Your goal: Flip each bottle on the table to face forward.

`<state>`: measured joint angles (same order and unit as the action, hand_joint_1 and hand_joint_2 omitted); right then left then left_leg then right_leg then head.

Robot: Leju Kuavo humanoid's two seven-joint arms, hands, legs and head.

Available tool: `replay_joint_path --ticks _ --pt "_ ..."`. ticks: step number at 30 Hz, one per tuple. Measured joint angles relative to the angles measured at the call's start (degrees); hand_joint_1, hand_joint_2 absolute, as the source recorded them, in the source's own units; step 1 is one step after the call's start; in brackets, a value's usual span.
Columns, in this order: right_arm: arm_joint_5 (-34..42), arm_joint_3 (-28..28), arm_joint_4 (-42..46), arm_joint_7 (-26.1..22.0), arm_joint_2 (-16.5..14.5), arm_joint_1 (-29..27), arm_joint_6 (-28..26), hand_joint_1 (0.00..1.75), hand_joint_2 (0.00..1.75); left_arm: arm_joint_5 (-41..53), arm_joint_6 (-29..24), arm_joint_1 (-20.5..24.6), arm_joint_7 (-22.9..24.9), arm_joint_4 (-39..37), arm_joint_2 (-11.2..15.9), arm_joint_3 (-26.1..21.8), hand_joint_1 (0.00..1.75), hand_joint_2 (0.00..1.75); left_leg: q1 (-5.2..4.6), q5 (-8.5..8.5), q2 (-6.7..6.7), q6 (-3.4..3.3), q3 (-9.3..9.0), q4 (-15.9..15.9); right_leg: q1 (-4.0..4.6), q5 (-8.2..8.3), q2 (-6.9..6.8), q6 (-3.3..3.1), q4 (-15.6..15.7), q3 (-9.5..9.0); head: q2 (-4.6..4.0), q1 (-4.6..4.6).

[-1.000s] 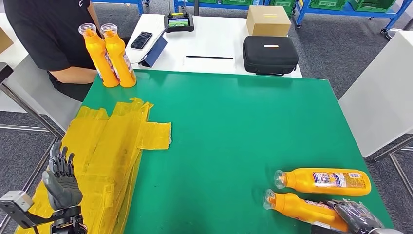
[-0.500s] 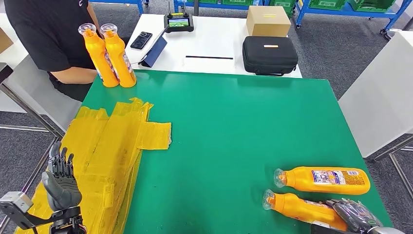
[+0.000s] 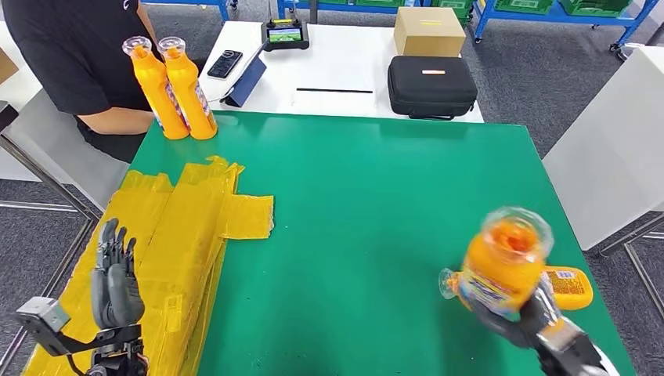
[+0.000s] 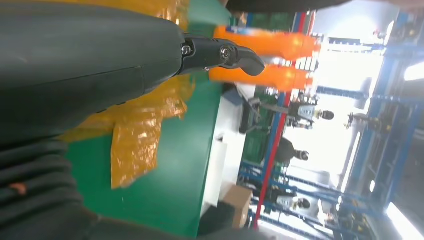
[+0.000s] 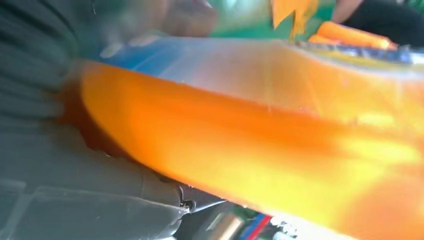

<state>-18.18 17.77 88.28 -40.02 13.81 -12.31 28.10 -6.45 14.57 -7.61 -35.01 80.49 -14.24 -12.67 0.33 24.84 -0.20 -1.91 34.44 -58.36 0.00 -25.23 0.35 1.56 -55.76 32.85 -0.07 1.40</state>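
Observation:
My right hand [image 3: 540, 329] grips an orange bottle [image 3: 501, 262] and holds it raised, cap towards the camera, above the green table [image 3: 376, 204] at the front right. The right wrist view has the same bottle [image 5: 260, 150] blurred across my hand [image 5: 75, 190]. Behind it a second orange bottle [image 3: 568, 286] lies on its side, mostly hidden. Two more orange bottles [image 3: 174, 90] stand upright at the far left corner, also in the left wrist view [image 4: 270, 60]. My left hand [image 3: 116, 290] hangs empty with fingers straight beside the table's left edge, its fingers [image 4: 220, 52] dark in the wrist view.
Crumpled yellow plastic sheets [image 3: 168, 251] cover the table's left side. A person in black [image 3: 78, 55] sits behind the far left corner. A white table behind carries a black case [image 3: 432, 84], a cardboard box [image 3: 427, 31], a phone and a tablet.
My right hand has lifted the nearer lying bottle off the table and tipped it up, cap towards the camera. My left hand moved slightly right and turned.

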Motion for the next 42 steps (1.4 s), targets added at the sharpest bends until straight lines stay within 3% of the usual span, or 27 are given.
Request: replay_joint_path --ticks 8,12,18,24,27,29,42 --pt "-0.4 -9.1 -9.3 0.8 -4.9 13.6 -4.8 1.75 1.75 -0.8 -0.3 2.0 0.8 -0.3 0.1 5.7 0.00 1.75 -0.03 -0.23 -0.11 -0.11 0.30 0.0 -0.04 0.17 -0.04 0.15 0.0 0.17 0.00 0.00" --pt "-1.1 -13.9 -18.2 3.9 -8.2 21.7 -11.6 1.75 1.75 -1.4 0.8 3.9 1.1 -1.1 0.4 8.5 0.00 1.75 -0.03 -0.31 -0.10 -0.09 0.34 0.0 -0.03 0.26 -0.05 0.06 -0.1 0.23 0.00 0.00" --pt "-6.0 -21.3 -35.8 7.5 -15.9 34.0 -23.3 1.75 1.75 -2.7 2.1 8.4 2.1 -3.8 0.6 13.7 0.00 1.75 -0.01 -0.50 -0.07 0.07 0.47 0.0 -0.02 0.41 -0.02 0.00 -0.1 0.42 0.00 -0.01" --pt "-7.2 -23.4 -40.3 8.4 -18.7 36.9 -25.1 1.75 1.75 -3.0 2.2 9.8 2.7 -4.4 0.6 15.1 0.00 1.75 0.00 -0.54 -0.07 0.10 0.50 0.0 -0.01 0.44 -0.03 -0.06 -0.2 0.50 0.00 -0.01" --pt "-8.8 -28.2 -49.2 10.5 -26.0 41.6 -27.2 1.75 1.75 -3.2 2.2 12.7 4.0 -6.1 0.5 17.8 0.00 1.75 0.01 -0.58 -0.11 0.12 0.71 0.0 -0.01 0.44 -0.05 -0.06 -0.3 0.76 0.00 -0.02" --pt "-9.3 -30.1 -52.8 11.1 -29.1 43.3 -27.7 1.75 1.75 -3.2 2.2 13.8 4.3 -7.0 0.5 18.9 0.00 1.75 0.00 -0.59 -0.12 0.13 0.84 0.0 -0.03 0.44 -0.05 -0.06 -0.3 0.89 0.00 -0.03" --pt "-13.1 -36.2 -57.7 13.4 -33.7 44.0 -29.0 1.75 1.75 -4.2 1.4 17.1 4.9 -10.5 0.5 19.9 0.00 1.75 -0.02 -0.59 -0.11 0.13 0.93 0.0 -0.05 0.44 -0.06 -0.07 -0.3 1.01 0.00 -0.02"
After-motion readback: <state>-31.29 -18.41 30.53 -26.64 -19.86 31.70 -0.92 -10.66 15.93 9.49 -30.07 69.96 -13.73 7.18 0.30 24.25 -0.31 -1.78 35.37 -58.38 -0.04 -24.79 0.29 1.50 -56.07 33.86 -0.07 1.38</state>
